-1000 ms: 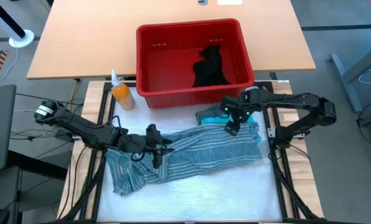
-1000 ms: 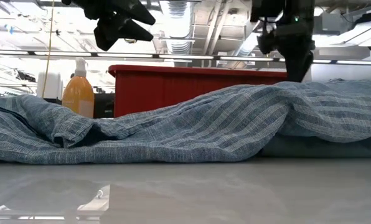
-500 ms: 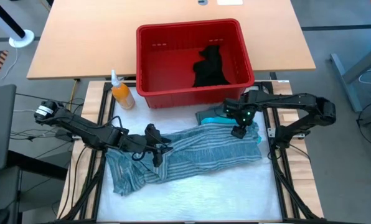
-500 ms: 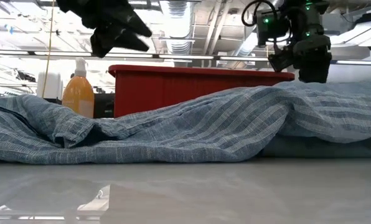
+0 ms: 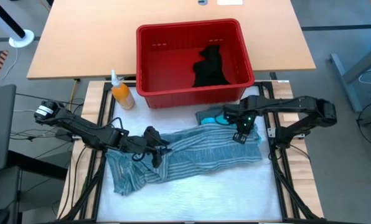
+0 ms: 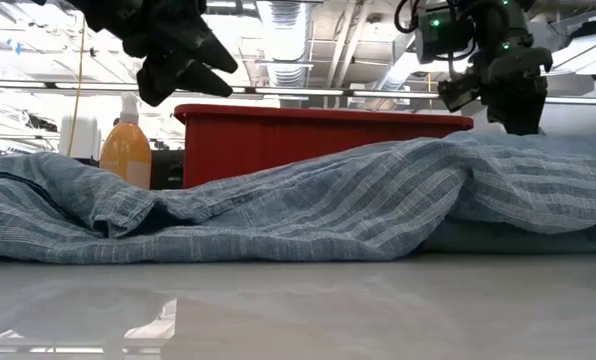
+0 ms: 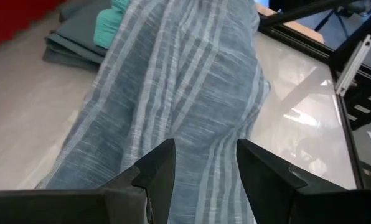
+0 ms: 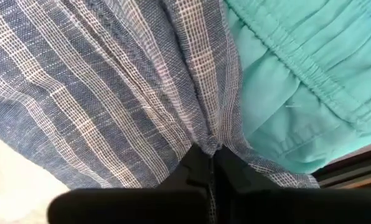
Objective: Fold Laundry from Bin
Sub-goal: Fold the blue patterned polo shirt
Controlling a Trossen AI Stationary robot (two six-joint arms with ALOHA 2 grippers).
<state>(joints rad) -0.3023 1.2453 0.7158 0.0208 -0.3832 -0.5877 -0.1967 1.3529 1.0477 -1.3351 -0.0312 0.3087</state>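
Fingers of the right gripper pinch the striped shirt, a limp, light cloth best held by its edge near the counter's right side, while the left gripper's hang spread.

Striped shirt lying spread across middle of table, running left to right. Bin sitting behind shirt, black garment lying inside, toward its right side. Bottle standing just left of bin. Turquoise garment lying on folded garment, between bin and shirt's right end, partly under shirt. Left gripper hovering over shirt's left part; right gripper sitting at shirt's right end.
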